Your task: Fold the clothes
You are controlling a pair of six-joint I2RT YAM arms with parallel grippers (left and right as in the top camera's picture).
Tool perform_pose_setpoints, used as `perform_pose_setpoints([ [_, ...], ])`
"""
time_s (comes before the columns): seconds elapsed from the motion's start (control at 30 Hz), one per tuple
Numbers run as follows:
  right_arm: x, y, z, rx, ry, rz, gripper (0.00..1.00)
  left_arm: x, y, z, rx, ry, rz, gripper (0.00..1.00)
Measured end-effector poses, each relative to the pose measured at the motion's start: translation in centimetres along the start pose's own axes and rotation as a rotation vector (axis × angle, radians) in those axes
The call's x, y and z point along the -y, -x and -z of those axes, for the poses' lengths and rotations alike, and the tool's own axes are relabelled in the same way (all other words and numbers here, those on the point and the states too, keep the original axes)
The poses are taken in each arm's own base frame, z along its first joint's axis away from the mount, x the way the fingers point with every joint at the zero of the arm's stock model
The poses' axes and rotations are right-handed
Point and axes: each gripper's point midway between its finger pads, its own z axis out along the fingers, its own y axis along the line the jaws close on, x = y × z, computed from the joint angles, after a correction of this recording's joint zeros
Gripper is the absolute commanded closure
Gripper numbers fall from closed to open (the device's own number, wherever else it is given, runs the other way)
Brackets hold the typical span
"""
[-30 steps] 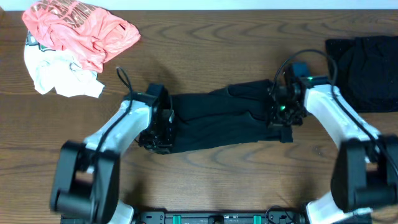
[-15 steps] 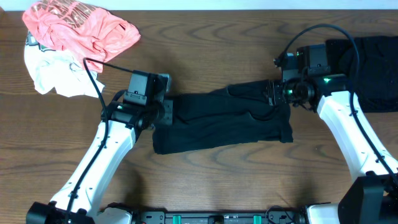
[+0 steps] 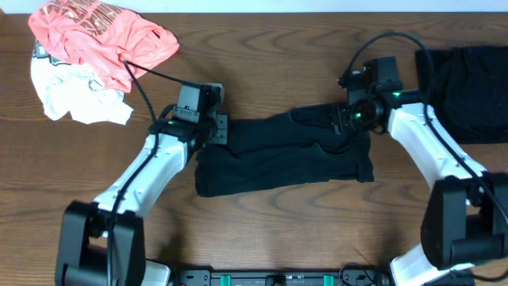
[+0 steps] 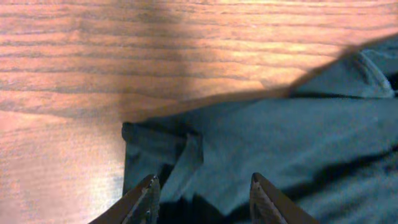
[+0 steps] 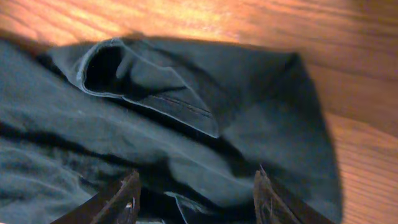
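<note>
Left claw [image 3: 214, 131], right claw [image 3: 344, 121] released, empty — one above each end edge of the black garment [image 3: 286, 155]. Bare bench [image 3: 278, 56] beyond both. Two black in all — second black garment [image 3: 464, 91] outboard of right claw; one coral shirt [image 3: 103, 36], one white garment [image 3: 75, 97] outboard of left.

**No text can be read**

The coral-pink shirt [image 3: 103, 40] at the far left corner of the table carries a pale print [image 3: 79, 14] on its crumpled fabric. The marks are too small and too folded to be read as letters or numbers. The black garment [image 3: 286, 155] shows only plain fabric and stitched seams in both wrist views. No word, brand, number or sign is legible in any view.
</note>
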Motion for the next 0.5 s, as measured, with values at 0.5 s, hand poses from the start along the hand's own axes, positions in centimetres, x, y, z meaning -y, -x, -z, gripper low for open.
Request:
perform_pose_setpoints([
  [0.5, 0.0, 1.1, -0.5, 0.041, -0.013, 0.029, 0.46, -1.2, -2.1, -4.2, -0.084, 0.025, -0.033, 0.53],
])
